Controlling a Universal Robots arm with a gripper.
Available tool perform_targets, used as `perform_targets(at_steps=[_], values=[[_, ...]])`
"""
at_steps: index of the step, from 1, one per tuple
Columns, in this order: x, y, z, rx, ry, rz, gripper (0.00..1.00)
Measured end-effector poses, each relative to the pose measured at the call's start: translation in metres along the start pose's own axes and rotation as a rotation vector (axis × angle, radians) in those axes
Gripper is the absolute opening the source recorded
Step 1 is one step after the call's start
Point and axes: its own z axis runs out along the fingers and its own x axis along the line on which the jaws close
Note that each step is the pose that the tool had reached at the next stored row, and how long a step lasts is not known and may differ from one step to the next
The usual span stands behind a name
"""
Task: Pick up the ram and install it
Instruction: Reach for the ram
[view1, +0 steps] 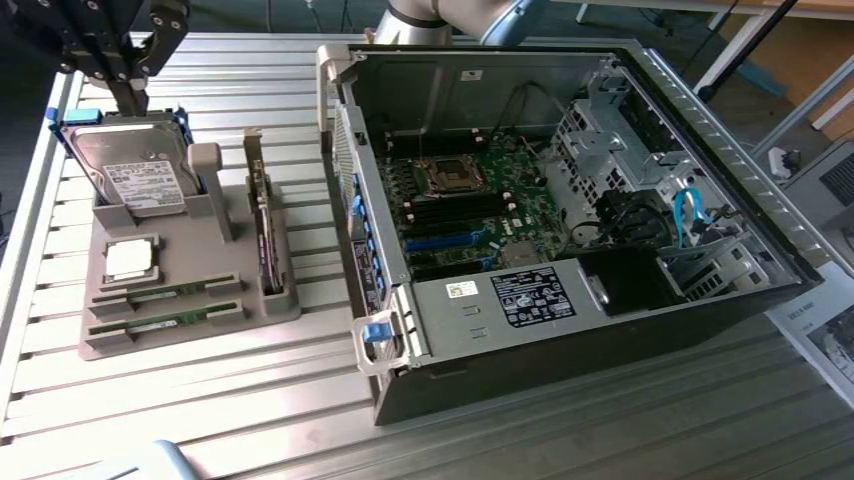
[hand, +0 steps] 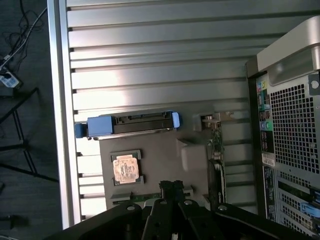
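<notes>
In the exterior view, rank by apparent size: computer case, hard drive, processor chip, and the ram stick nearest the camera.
1. computer case
2. hard drive
3. ram stick and processor chip: not ranked; the stick looks longer, the chip wider.

Slatted metal table bearing a grey fixture at the exterior view's left and an open computer case at its right, motherboard exposed. The fixture holds a hard drive, a CPU chip, a ram stick and, just beside it, a second ram stick. The gripper, fingers together, hangs over the fixture, on the ram sticks' side of the hard drive.
</notes>
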Motion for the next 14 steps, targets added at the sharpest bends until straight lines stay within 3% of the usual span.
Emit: perform_targets(at_steps=[14], values=[[0.011,-0.0334,-0.0016,-0.0001,-0.0001,0.000,0.10]])
